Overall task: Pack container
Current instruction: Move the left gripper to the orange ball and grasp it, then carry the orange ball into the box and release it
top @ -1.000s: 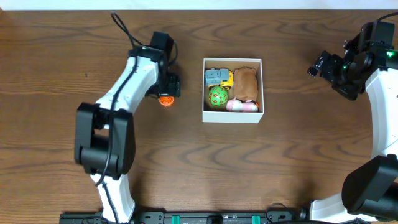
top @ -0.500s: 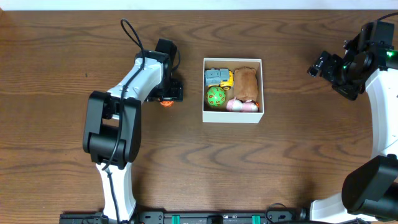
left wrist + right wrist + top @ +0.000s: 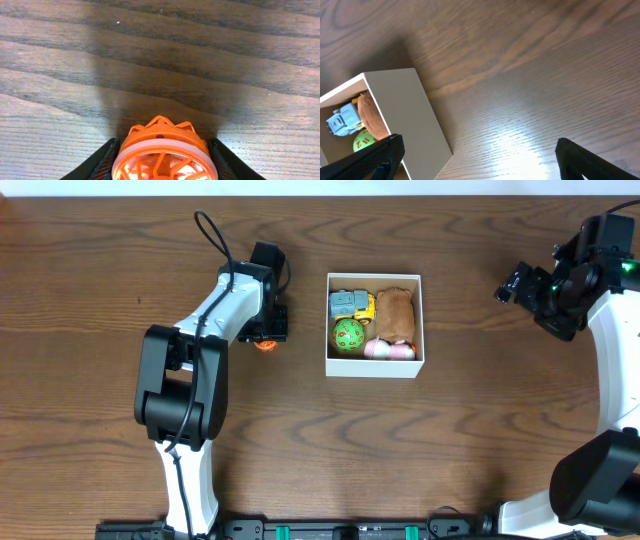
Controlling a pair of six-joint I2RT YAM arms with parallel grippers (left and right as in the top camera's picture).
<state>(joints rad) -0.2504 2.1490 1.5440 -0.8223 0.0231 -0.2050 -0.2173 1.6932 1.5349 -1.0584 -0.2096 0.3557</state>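
The container [image 3: 421, 320] is a small white box with a brown inside, in the middle of the table. It holds a grey and yellow toy [image 3: 350, 303], a brown toy [image 3: 395, 313], a green ball [image 3: 349, 334] and a pink toy [image 3: 388, 350]. It also shows in the right wrist view [image 3: 412, 115]. My left gripper [image 3: 266, 335] is to the left of the box, shut on an orange lattice ball [image 3: 164, 152] that rests at the table surface. My right gripper [image 3: 522, 288] is open and empty, well right of the box.
The wooden table [image 3: 450, 440] surrounds the box. The left arm stretches from the near edge up to the ball. The right arm stands at the far right edge.
My left arm moved down a little from a second ago and its gripper has closed on the orange ball. The right arm has not moved.
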